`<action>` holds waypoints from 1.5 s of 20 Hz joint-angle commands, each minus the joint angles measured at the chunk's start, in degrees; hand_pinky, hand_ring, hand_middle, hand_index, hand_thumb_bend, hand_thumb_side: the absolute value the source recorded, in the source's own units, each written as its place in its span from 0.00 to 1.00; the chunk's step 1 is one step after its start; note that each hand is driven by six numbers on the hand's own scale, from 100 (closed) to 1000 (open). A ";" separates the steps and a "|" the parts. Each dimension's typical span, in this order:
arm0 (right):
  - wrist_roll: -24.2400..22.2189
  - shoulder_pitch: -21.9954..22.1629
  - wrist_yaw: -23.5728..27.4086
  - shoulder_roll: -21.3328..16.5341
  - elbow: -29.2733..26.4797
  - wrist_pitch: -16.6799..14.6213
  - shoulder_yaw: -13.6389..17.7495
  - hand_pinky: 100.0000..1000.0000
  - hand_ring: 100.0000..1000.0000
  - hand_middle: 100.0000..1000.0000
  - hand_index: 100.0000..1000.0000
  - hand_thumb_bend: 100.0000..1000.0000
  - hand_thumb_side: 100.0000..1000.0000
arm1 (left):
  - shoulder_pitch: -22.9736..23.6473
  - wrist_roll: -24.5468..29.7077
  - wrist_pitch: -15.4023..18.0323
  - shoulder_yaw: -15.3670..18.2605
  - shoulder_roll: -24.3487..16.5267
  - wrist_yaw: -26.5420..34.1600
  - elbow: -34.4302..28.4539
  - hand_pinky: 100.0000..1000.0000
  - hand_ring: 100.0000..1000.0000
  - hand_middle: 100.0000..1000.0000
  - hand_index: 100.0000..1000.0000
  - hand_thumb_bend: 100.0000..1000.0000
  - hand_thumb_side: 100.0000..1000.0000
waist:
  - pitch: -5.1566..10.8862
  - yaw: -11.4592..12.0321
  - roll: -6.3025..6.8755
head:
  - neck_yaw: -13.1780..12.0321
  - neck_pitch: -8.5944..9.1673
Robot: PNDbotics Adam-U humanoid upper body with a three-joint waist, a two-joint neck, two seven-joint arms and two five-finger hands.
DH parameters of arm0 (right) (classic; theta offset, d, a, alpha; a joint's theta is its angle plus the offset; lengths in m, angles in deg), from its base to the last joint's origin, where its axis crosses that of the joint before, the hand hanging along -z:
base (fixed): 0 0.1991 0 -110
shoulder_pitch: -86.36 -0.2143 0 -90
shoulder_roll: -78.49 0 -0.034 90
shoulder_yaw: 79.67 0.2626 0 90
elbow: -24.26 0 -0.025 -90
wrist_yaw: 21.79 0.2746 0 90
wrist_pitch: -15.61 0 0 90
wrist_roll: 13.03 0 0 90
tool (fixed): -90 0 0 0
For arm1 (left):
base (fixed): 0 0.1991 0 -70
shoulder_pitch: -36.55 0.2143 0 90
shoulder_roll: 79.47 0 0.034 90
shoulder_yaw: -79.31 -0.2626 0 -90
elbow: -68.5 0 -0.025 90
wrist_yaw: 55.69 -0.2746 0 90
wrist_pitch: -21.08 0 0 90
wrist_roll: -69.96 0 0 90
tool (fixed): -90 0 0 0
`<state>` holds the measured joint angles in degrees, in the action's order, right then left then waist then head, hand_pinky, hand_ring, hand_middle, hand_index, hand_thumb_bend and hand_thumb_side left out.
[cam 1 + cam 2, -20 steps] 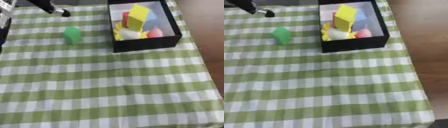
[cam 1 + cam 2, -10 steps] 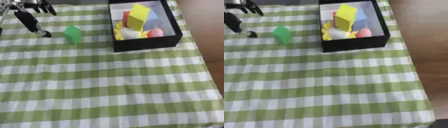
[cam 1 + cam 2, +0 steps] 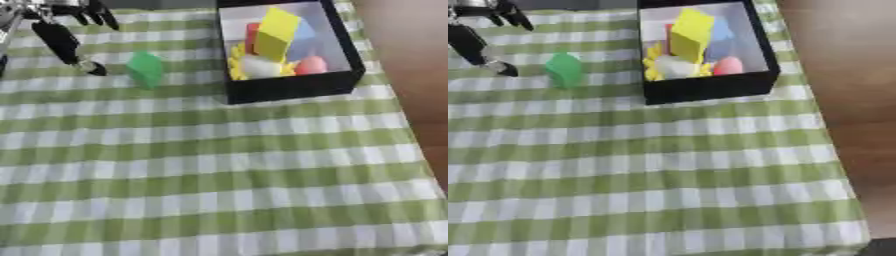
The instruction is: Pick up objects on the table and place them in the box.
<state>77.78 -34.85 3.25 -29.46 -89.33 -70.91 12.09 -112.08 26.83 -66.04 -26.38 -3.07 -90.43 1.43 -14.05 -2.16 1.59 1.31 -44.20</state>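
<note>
Fingers of our left hand [image 3: 66, 42] hang spread and relaxed in the left eye view, holding nothing, just left of the green block [image 3: 145, 69] on the checked cloth [image 3: 219, 165]. Right eye view: that block stands apart from the black box [image 3: 706, 85].

The left hand [image 3: 66, 35] is the one thing that moves. A second ago a dark finger shows at the back edge of the desk, well back from the green block [image 3: 145, 69]. Half a second ago the hand is farther in, fingers spread and pointing down, one long finger reaching toward the cloth. Now it sits closer still — that finger's tip is just left of the block, near it but apart from it, while the other fingers fan out above. The rest of the scene sits the same in both views — the camera's still.
</note>
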 commanded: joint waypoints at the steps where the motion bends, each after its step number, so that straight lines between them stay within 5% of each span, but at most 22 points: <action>1: 0.05 -0.56 -0.10 -1.51 -1.00 0.18 0.66 0.91 0.69 0.55 0.75 0.00 0.21 | -1.37 -2.35 3.33 -0.67 -0.52 0.68 -0.84 0.88 0.88 0.80 0.82 0.50 0.00 | 1.12 -0.19 -0.03 | -0.26 0.62; 16: -0.02 -1.00 0.00 -0.98 -1.00 0.24 0.57 0.91 0.69 0.55 0.75 0.00 0.22 | -1.15 1.01 6.52 -2.19 1.21 -0.33 3.30 0.88 0.89 0.81 0.81 0.50 0.00 | 0.29 -0.93 -0.37 | -0.80 1.13; 30: -0.18 -1.37 0.04 -0.38 -1.00 0.36 0.49 0.92 0.69 0.55 0.75 0.00 0.24 | -1.50 -2.13 8.84 -2.05 3.50 -1.30 6.65 0.86 0.88 0.81 0.81 0.45 0.00 | -0.78 -1.64 -0.72 | -1.28 1.60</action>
<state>77.56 -35.40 3.25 -28.88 -89.33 -70.67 12.06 -112.08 24.76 -57.43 -28.86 1.25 -91.78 8.48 -14.71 -3.76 1.56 0.18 -43.19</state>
